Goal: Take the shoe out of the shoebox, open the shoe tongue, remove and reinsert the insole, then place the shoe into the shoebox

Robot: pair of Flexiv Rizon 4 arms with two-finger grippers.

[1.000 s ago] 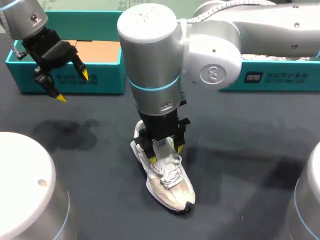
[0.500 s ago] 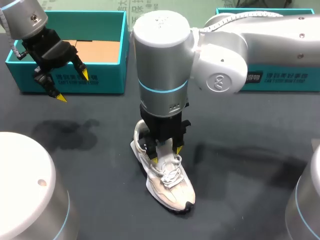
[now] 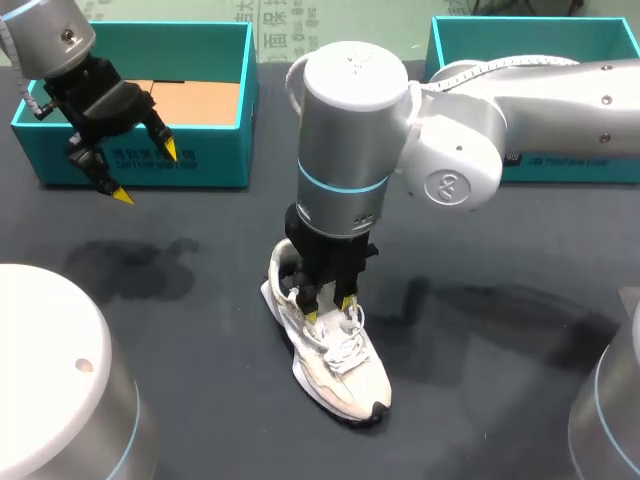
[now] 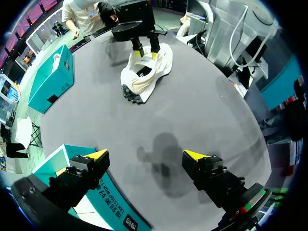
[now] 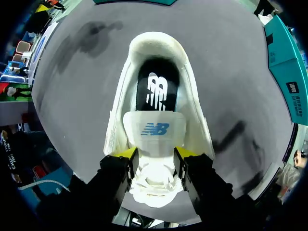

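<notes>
**Shoe's out, tongue step underway**

Over on the left, the left gripper (image 3: 146,173) hangs spread wide with nothing in it, just in front of the open teal cardboard shoebox (image 3: 200,165). In the middle of the dark grey worktop (image 3: 500,400), the cream-white lace-up sneaker (image 3: 340,365) stands upright, well apart from the box. The right gripper (image 5: 156,154) looks pinched on the white padded tongue (image 5: 154,127). The black insole (image 5: 156,91) is still inside, so I'd say pulling it, refitting it and boxing the shoe are all left.

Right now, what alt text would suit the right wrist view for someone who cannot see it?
The right pincer grips the tongue of a white sneaker from both sides, seen from above. The black insole lies inside the sneaker, which stands on a dark grey table.
</notes>
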